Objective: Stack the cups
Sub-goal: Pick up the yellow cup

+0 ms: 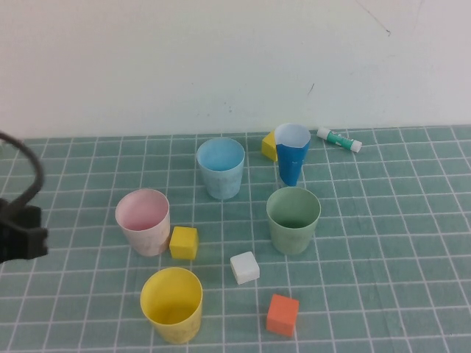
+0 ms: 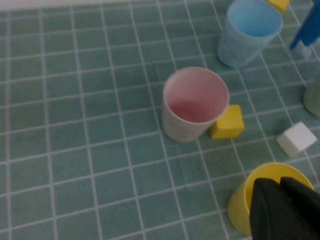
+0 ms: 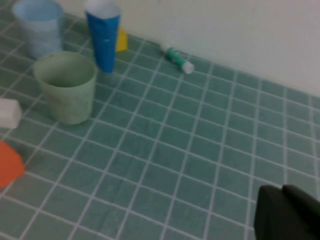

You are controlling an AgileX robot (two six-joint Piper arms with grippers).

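Note:
Four cups stand upright and apart on the green grid mat: pink (image 1: pixel 143 220), yellow (image 1: pixel 171 304), light blue (image 1: pixel 221 168) and sage green (image 1: pixel 293 219). My left gripper (image 1: pixel 22 232) is at the table's left edge, shut and empty. In the left wrist view its tips (image 2: pixel 279 182) overlap the yellow cup (image 2: pixel 245 200), with the pink cup (image 2: pixel 192 105) and the light blue cup (image 2: pixel 247 32) beyond. My right gripper (image 3: pixel 282 190) is out of the high view. It is shut and empty, over bare mat away from the green cup (image 3: pixel 67 87).
A narrow dark blue cone cup (image 1: pixel 291 153) stands behind the green cup, with a yellow block (image 1: pixel 269 145) and a green-and-white tube (image 1: pixel 339 139) near the wall. Another yellow block (image 1: pixel 183 242) touches the pink cup. A white block (image 1: pixel 244 267) and an orange block (image 1: pixel 282 315) lie in front.

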